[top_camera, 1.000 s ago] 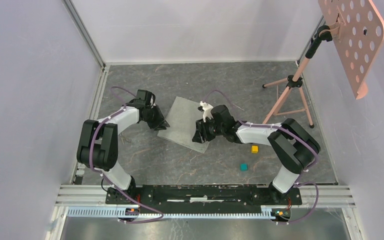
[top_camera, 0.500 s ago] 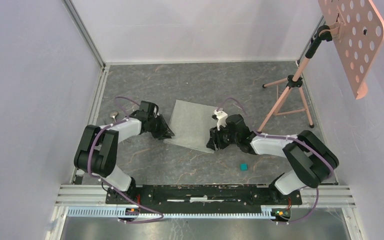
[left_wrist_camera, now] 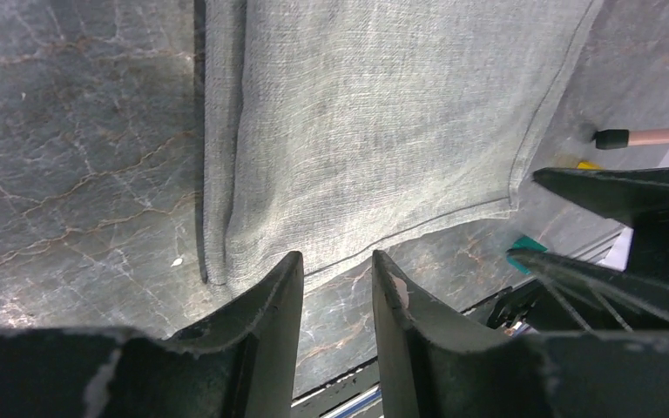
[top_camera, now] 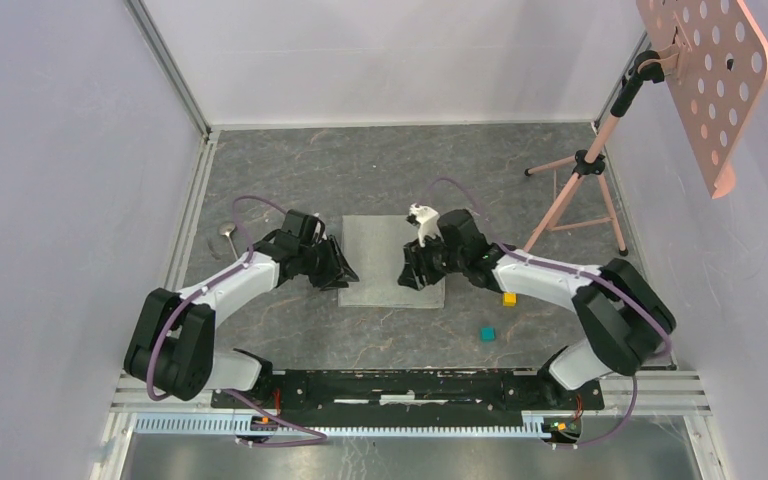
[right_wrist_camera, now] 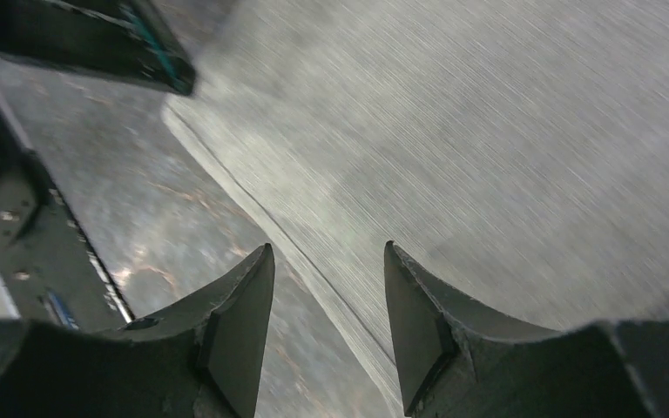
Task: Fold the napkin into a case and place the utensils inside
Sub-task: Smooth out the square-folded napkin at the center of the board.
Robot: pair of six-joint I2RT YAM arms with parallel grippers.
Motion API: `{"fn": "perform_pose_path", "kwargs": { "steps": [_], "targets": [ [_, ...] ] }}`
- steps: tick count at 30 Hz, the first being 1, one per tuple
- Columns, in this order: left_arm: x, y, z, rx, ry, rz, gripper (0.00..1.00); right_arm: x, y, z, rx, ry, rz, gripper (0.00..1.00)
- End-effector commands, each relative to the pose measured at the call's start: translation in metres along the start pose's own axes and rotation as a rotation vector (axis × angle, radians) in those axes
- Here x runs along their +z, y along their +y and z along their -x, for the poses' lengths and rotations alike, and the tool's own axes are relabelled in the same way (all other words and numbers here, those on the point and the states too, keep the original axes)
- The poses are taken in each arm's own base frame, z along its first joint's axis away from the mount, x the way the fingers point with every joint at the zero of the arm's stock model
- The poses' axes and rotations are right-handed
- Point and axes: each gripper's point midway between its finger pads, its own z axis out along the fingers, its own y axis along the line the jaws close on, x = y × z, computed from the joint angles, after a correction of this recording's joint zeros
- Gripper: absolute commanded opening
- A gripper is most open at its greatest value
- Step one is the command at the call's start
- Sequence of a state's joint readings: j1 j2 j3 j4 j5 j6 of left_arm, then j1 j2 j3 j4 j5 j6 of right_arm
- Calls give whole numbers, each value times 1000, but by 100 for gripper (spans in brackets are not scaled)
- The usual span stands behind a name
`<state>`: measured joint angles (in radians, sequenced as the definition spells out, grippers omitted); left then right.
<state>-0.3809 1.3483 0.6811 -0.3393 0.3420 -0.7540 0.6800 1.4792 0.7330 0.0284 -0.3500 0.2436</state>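
Observation:
The grey-green napkin (top_camera: 390,255) lies flat and square-on in the middle of the floor. In the left wrist view the napkin (left_wrist_camera: 375,131) has a doubled fold along its left side. My left gripper (top_camera: 346,276) is open at the napkin's near left corner, its tips (left_wrist_camera: 338,261) just short of the hem and holding nothing. My right gripper (top_camera: 410,277) is open over the near right part, its jaws (right_wrist_camera: 329,252) either side of the hem. The spoon (top_camera: 228,232) lies by the left wall. The fork is not in view.
A yellow cube (top_camera: 509,298) and a teal cube (top_camera: 487,333) lie right of the napkin. A pink tripod stand (top_camera: 575,190) with a perforated board (top_camera: 705,70) stands at the back right. Walls close in on the left, back and right.
The napkin has turned from a skewed lie to square-on. Both grippers have shifted with it to its near corners. The left arm has moved toward the front, uncovering the spoon.

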Motion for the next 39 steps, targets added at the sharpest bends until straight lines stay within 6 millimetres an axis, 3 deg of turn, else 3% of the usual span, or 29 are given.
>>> {"fn": "perform_pose_path", "kwargs": {
  "steps": [1,5,7,11,15,18,24,28,32,39],
  "targets": [
    [-4,-14,6,-18,1,-43,42,25,50,39,42,-79,195,55],
    [4,2,-4,-35,15,-12,40,45,65,51,117,-113,275,50],
    [9,15,-9,-40,12,23,40,54,67,43,150,-95,305,47],
    [23,47,-19,-60,30,130,37,71,54,11,186,-34,279,46],
    [26,63,-23,-63,22,179,36,75,30,-22,159,35,172,45],
    [20,59,-22,-45,19,177,35,66,24,-25,122,54,124,45],
    [0,9,-12,-1,18,-7,38,41,47,17,78,-32,186,48],
    [-2,-11,-9,-3,22,-98,39,34,52,26,78,-59,204,51],
    [9,0,-16,-13,47,-80,39,32,39,7,106,-36,175,51],
    [24,46,-28,-31,48,83,39,16,8,-34,134,-3,83,51]
  ]
}}
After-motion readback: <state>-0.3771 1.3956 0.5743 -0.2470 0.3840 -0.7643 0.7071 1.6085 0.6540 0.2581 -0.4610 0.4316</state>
